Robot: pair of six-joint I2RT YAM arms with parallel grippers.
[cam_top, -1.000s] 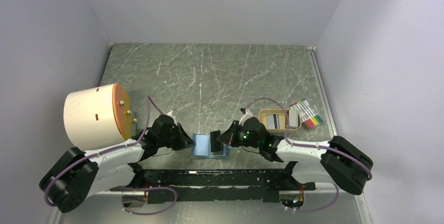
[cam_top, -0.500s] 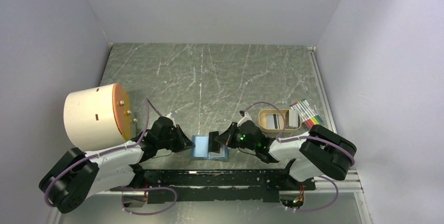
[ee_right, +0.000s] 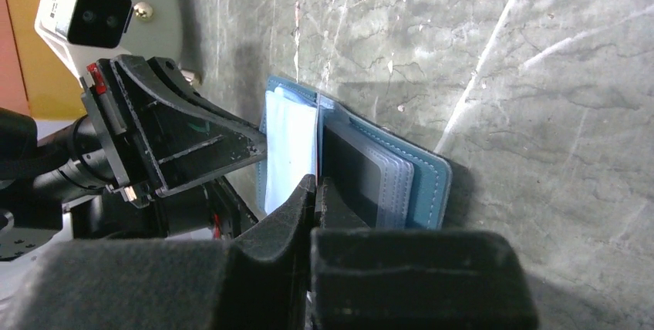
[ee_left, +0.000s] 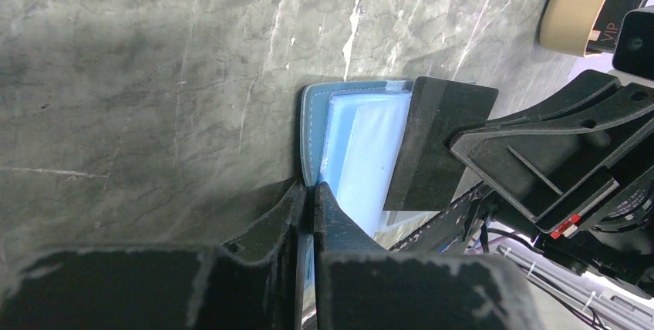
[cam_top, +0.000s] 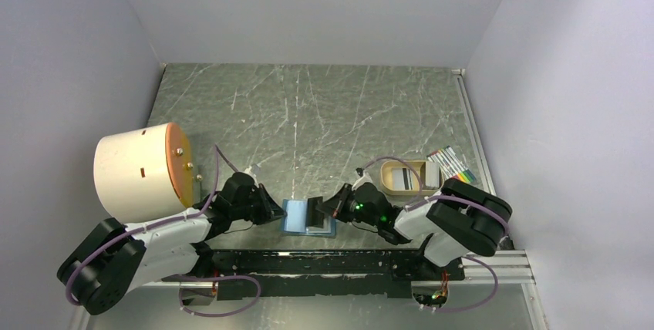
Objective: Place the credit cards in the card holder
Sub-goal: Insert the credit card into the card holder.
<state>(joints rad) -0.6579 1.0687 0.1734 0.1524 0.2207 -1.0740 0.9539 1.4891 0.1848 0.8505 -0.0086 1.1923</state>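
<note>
Grey table, cream drum at left. The open card holder lies at the near edge between 2 arms. The left jaws pinch its left rim. The right jaws pinch 1 credit card upright over its fold. The tray at right holds 1 striped card.

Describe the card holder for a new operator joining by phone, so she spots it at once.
On the grey marbled table, look at the near edge, midway between the two arms. The card holder lies open there, pinched by the left claw; it is the only teal-blue thing, unlike the tan tray to its right.
</note>
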